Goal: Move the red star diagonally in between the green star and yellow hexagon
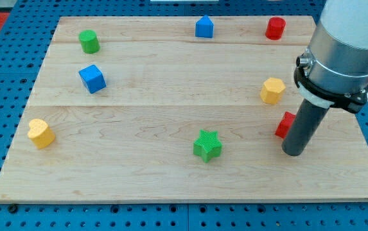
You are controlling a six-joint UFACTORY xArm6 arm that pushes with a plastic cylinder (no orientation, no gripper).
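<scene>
Tip (295, 153) seen at board's 4 o'clock, pressed against red star (285, 124), star at tip's 11 o'clock, partly hidden by rod. Yellow hexagon (272, 90) near star's 11 o'clock; green star (207, 145) at 8 o'clock, well apart. No jaws fitted.

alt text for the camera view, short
My tip rests against the red star, half hidden at the board's right, below the yellow hexagon; the green star lies to their left.
</scene>
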